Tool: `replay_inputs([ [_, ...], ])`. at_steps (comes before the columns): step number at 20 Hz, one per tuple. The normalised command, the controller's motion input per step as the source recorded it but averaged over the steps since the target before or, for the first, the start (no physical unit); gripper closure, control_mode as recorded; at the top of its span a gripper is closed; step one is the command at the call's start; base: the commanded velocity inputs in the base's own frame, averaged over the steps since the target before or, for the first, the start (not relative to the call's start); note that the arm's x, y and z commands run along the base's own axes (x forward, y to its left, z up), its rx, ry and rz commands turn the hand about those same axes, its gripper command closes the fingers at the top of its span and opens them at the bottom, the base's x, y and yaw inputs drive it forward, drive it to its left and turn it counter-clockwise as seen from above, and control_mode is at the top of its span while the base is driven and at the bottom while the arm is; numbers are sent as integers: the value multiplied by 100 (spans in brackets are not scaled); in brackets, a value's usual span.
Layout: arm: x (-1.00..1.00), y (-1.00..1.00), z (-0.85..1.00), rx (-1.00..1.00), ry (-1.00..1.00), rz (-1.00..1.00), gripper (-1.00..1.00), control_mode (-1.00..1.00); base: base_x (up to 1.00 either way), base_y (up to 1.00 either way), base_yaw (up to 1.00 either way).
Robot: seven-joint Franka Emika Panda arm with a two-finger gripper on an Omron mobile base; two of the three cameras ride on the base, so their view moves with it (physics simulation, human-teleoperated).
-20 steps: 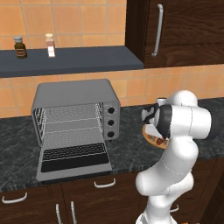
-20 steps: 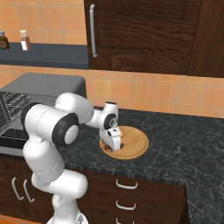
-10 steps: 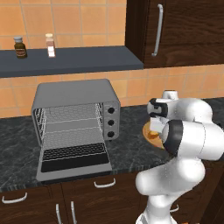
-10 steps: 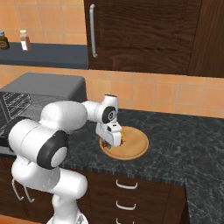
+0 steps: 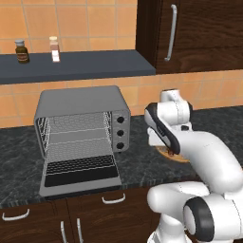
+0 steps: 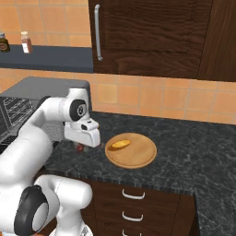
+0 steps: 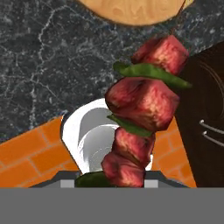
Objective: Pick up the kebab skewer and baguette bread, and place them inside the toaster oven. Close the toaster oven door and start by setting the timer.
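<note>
Since the meat-and-green-pepper kebab skewer (image 7: 142, 118) fills the hand view right above the fingertips and runs up from between them, I read the two-finger gripper (image 6: 83, 146) as clamped on its lower end, jaws part-closed around it; the tips themselves are hidden by the meat, so the contact is a judgement. From the right base view the hand hangs just left of the round wooden plate (image 6: 138, 159), clear of its rim, with a bit of red showing beneath it, so the skewer is lifted off the plate and carried low over the counter

The small golden-yellow baguette bread (image 6: 120, 144) lies on the left half of that plate, untouched, so it waits its turn

The boxy grey metal toaster oven (image 5: 80, 102) sits to the left of the plate with its dark-glass drop-down toaster oven door (image 5: 81, 172) folded flat toward the counter edge, wire racks exposed: open and ready to load. Its three black knobs (image 5: 120, 132) run down the right side, timer step not yet reachable

Surface: dark speckled stone countertop (image 6: 193, 152) over dark wood drawers. Room: orange tile backsplash, dark wood upper cabinet (image 6: 147, 37) with a bar handle, and a dark shelf (image 5: 76, 66) with two small bottles (image 5: 21, 51) over the oven
</note>
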Motion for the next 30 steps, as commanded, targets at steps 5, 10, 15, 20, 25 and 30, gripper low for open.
replay_inputs([
  [5,-30,100,45,5,5,25,100,-100,0,0,0],
  [10,1,100,0,10,0,7,100,-100,0,0,0],
  [15,31,100,3,11,0,2,100,-100,0,0,0],
  [20,33,100,-12,1,-4,7,100,-100,0,0,0],
  [25,51,91,-2,10,-8,4,100,-100,0,0,0],
  [30,25,58,-32,10,-14,6,100,-100,0,0,0],
])
